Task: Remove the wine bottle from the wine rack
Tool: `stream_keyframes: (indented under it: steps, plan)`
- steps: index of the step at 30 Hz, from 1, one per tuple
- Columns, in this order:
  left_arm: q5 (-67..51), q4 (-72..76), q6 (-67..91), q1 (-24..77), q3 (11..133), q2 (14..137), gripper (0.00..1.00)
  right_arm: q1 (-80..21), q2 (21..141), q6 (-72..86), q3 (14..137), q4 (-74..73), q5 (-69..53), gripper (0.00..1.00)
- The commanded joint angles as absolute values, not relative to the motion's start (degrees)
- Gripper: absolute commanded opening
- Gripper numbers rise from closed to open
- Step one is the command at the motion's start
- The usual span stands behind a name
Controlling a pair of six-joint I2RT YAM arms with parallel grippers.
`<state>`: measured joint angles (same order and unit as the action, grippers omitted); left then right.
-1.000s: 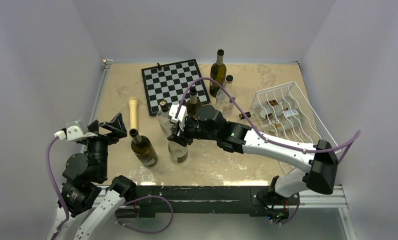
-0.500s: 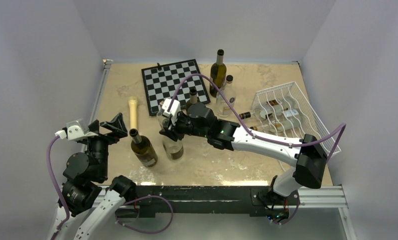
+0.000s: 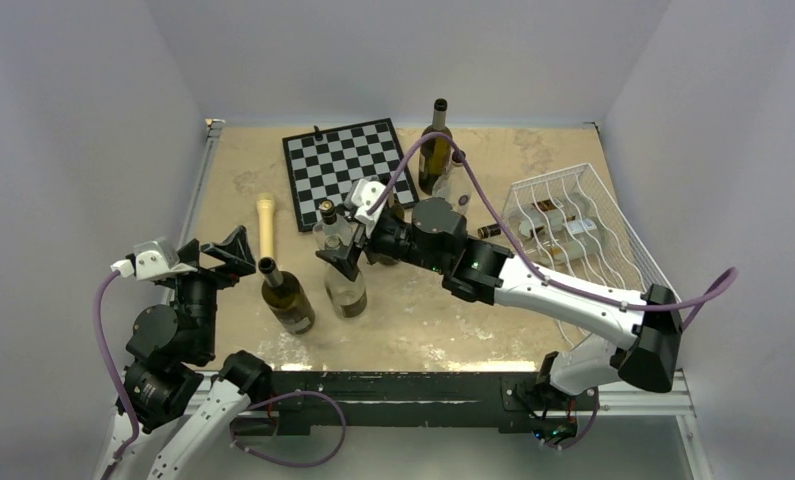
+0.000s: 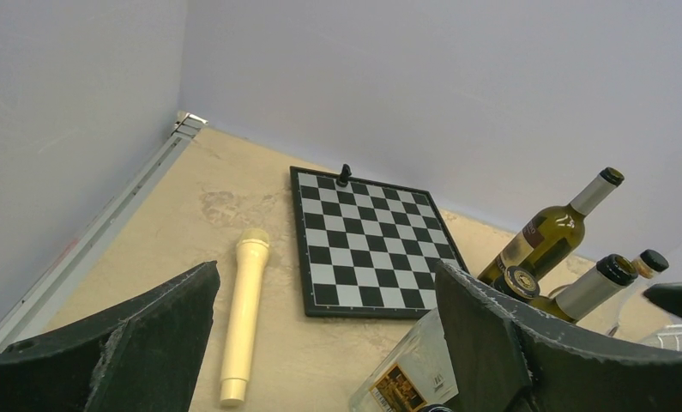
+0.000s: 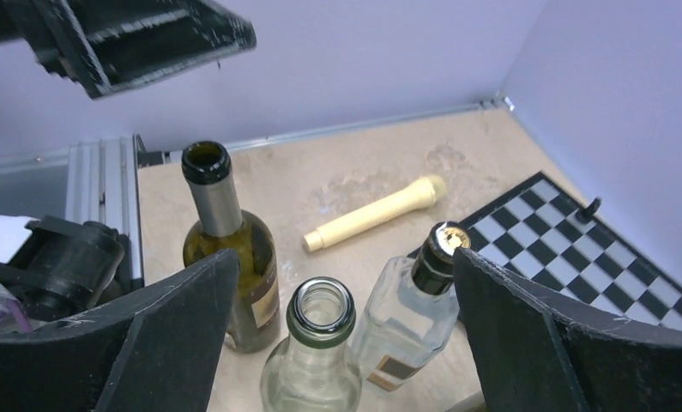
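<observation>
With right jaws wide open, empty, over clear bottle [image 5: 318, 339] on desk [image 5: 363, 184]: lift straight up, miss green bottle [image 5: 226, 257] beside. Left jaws open, empty: leave.

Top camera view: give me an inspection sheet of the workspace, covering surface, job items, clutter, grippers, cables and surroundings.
Surface: beige mottled table, no spills seen.
Job's things: white wine rack at the right edge, wine bottles lying in its cradles, no gripper near.
Clutter: chessboard, cream wooden stick, green open bottle, clear open bottle, capped clear bottle, upright bottles at the back.
Grippers: right gripper open over the clear open bottle, empty; left gripper open, empty.
Cables: purple cable arcs over the back bottles; second purple cable loops beside the left arm.
Surroundings: pale walls, metal rail along the left edge.
</observation>
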<state>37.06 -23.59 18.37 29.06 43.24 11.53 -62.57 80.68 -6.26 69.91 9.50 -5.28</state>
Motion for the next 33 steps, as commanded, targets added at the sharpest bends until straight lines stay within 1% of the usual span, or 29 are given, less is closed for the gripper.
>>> stream_keyframes:
  steps: [1,5,8,10,11,16,18,22,24,27,31,33]
  plan:
    - [36.3,-21.9,17.2,29.4,43.4,12.4,1.0,-62.5,75.8,-9.8,70.1,10.2,-4.9,0.98]
    - [36.1,-21.9,17.3,29.4,43.4,12.3,1.0,-62.5,69.5,-15.4,67.9,8.3,-4.7,0.98]
    - [35.8,-22.0,17.4,29.4,43.4,12.2,1.0,-62.5,64.0,-21.0,64.0,9.0,0.1,0.98]
    - [35.3,-21.9,17.5,29.4,43.4,11.9,1.0,-62.1,61.2,-30.1,62.0,7.5,5.3,0.98]
    - [35.3,-22.0,17.6,29.4,43.4,11.8,1.0,-61.2,60.3,-31.7,61.5,6.7,7.4,0.98]
    - [35.3,-22.0,17.6,29.4,43.5,11.8,1.0,-53.3,55.5,-42.4,59.1,-3.8,6.5,0.98]
    - [35.4,-22.1,17.6,29.4,43.5,11.7,1.0,-49.9,55.0,-45.7,58.3,-9.2,7.2,0.96]
    - [35.4,-22.0,17.6,29.4,43.4,11.5,1.0,-42.8,55.2,-52.9,54.0,-14.9,7.6,0.94]
    - [35.4,-22.0,17.7,29.4,43.4,11.7,1.0,-40.6,57.3,-56.9,52.3,-17.0,10.2,0.94]
    - [35.1,-22.0,17.9,29.4,43.4,11.8,1.0,-39.3,61.9,-63.3,50.8,-19.2,17.4,0.93]
    - [34.9,-22.1,18.0,29.4,43.5,11.9,1.0,-37.1,64.0,-65.5,51.2,-28.4,13.0,0.91]
    - [35.0,-22.1,18.1,29.4,43.4,11.9,1.0,-36.2,64.8,-67.5,49.7,-29.3,11.7,0.9]
